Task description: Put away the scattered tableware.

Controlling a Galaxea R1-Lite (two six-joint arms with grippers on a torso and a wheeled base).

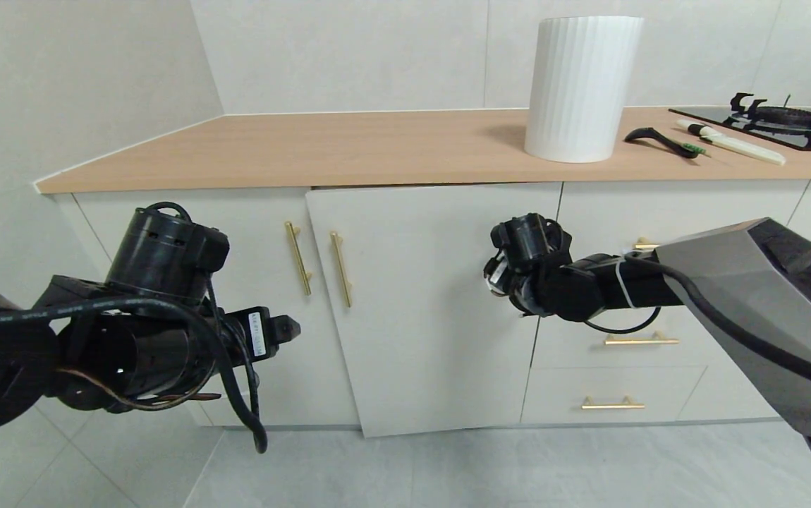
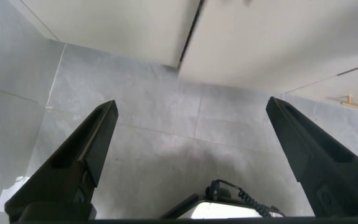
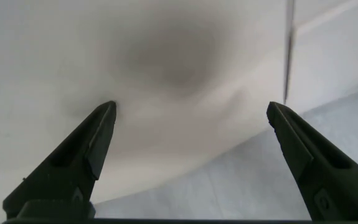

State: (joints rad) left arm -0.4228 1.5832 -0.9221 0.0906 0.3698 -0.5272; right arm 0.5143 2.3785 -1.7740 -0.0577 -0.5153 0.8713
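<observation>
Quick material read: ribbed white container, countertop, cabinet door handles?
Container: probably matte ceramic or plastic; it is opaque white with vertical ribs and no glare. Countertop: wood-look, possibly laminate; the tan tone is even and the surface matte. Door handles: metal with a brass-like finish, judging by the gold sheen.

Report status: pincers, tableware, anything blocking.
Left pincer open, right pincer open, both empty. Black utensil, white knife lying on counter by stove. Cabinet door ajar, facing right pincer.
</observation>
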